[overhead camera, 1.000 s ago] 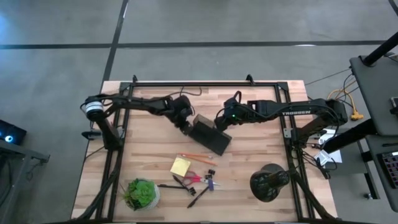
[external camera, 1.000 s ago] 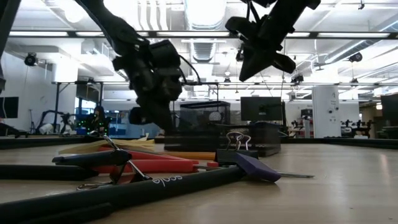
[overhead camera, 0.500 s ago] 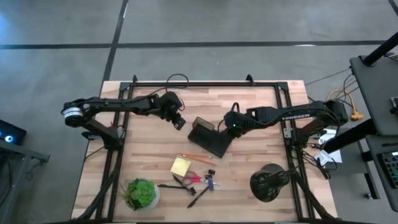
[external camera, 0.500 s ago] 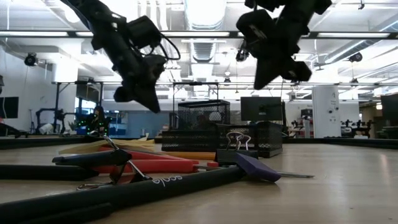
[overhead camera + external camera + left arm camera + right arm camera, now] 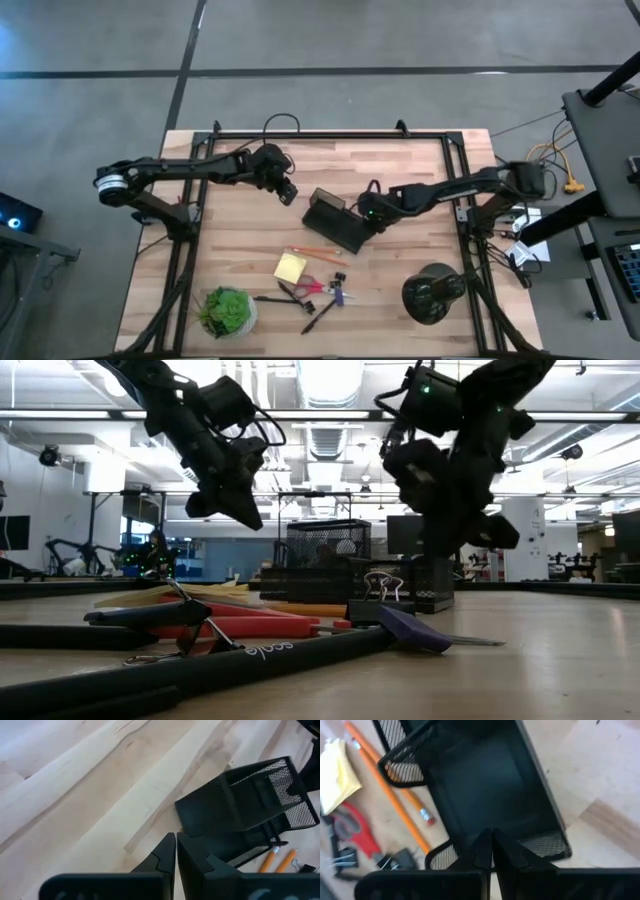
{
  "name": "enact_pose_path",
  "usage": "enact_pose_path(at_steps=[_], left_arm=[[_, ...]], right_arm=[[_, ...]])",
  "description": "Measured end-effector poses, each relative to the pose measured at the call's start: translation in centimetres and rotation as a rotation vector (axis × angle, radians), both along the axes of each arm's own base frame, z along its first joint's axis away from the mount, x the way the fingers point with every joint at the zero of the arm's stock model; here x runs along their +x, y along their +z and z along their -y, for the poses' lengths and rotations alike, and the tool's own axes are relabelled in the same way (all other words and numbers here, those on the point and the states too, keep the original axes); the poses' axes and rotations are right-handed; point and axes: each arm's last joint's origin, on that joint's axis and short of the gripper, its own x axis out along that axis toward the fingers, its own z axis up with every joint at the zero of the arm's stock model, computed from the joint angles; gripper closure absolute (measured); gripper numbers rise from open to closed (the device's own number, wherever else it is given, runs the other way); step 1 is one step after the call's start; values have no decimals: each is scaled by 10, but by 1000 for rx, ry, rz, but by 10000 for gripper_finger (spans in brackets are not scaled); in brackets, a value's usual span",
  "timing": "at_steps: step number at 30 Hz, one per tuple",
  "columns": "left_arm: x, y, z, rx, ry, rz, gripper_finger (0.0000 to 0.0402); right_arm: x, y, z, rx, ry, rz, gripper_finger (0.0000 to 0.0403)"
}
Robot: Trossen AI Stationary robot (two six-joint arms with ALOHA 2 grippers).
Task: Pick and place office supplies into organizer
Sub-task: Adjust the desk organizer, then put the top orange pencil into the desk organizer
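The black wire-mesh organizer point(image 5: 335, 222) stands on its base at the table's middle, also in the low view point(image 5: 340, 565). My left gripper point(image 5: 287, 194) hovers shut, above and to the left of it point(image 5: 175, 838), touching nothing. My right gripper point(image 5: 368, 213) is shut and points down over the organizer's right end point(image 5: 490, 834). The supplies lie nearer the table's near edge: yellow pad point(image 5: 290, 267), orange pencil point(image 5: 318, 251), red-handled scissors point(image 5: 310, 288), black pens point(image 5: 275, 298), clips point(image 5: 340, 278) and a purple piece point(image 5: 338, 296). My right gripper's shut fingers point(image 5: 482, 845) come from above at the organizer's low right compartment point(image 5: 490, 795). I cannot tell whether they touch the mesh. The organizer rests flat on the table.
A green potted plant point(image 5: 228, 310) stands at the near left. A round black domed object point(image 5: 433, 292) sits at the near right. In the low view a pen point(image 5: 250, 660) and the scissors point(image 5: 240, 626) lie close to the camera. Bare wood shows along the far side.
My left gripper has drawn back from the organizer's left end, rising and moving toward the far left. My right gripper has come down and toward the near edge, onto the organizer's right end. The organizer has stayed where it was.
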Motion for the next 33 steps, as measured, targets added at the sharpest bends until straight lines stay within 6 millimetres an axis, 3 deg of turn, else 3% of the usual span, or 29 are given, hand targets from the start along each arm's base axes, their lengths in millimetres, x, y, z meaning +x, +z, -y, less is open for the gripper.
enact_pose_path(at_steps=[7,12,20,24,29,33], left_arm=[[-2,3,1,3,1,11,401],[-2,4,1,4,1,13,401],[-2,4,1,4,0,13,402],[-2,4,2,13,-35,12,402],[1,3,13,77,-192,-7,398],[4,2,26,99,-271,-19,363]], right_arm=[[3,4,11,-190,-41,-64,394],[2,11,36,-334,-69,-117,394],[11,31,68,-397,-51,-63,394],[13,48,63,-421,-1,-15,394],[10,68,38,-461,92,45,389],[4,77,18,-466,149,59,354]])
